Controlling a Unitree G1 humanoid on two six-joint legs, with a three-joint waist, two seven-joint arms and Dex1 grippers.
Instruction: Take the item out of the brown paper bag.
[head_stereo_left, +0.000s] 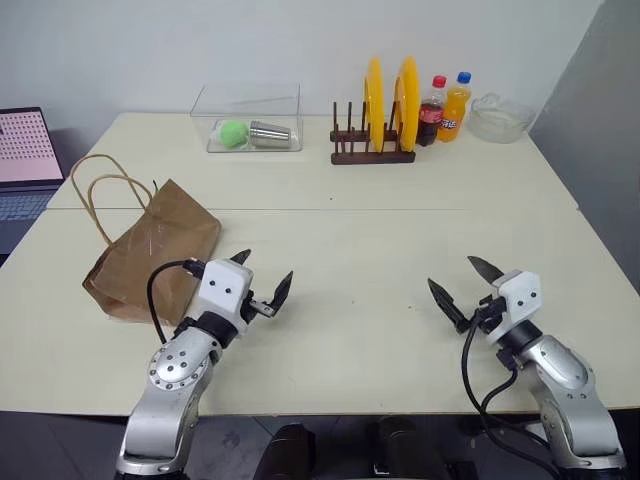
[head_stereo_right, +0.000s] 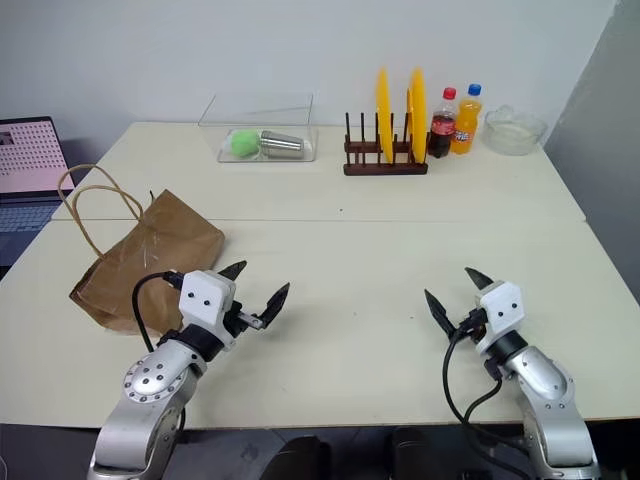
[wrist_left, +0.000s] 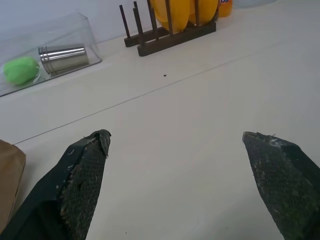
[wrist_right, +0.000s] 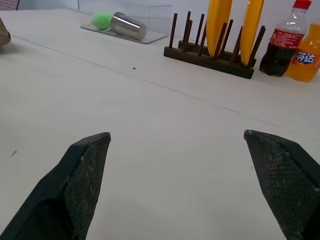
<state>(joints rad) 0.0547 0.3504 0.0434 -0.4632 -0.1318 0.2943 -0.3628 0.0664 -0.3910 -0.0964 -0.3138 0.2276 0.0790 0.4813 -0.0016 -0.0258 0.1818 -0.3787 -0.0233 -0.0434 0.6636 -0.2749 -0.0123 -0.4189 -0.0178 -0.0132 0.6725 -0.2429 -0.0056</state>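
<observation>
The brown paper bag (head_stereo_left: 155, 255) lies crinkled on its side at the left of the cream table (head_stereo_left: 350, 240), its two tan loop handles (head_stereo_left: 100, 190) reaching toward the far left. The item is hidden; I cannot see inside the bag. My left gripper (head_stereo_left: 262, 277) hovers open just to the right of the bag's near end, empty, its black fingers (wrist_left: 82, 172) spread wide. Over the near right part of the table, my right gripper (head_stereo_left: 467, 279) also stands open and empty, fingers (wrist_right: 82, 172) well apart.
A clear box (head_stereo_left: 248, 120) at the back holds a green ball (head_stereo_left: 233, 133) and a silver cup (head_stereo_left: 269, 133). Right of it stand a wooden rack with yellow plates (head_stereo_left: 385, 100), cola (head_stereo_left: 431, 110) and orange soda (head_stereo_left: 454, 106) bottles and a glass bowl (head_stereo_left: 498, 118). A laptop (head_stereo_left: 25, 160) sits far left.
</observation>
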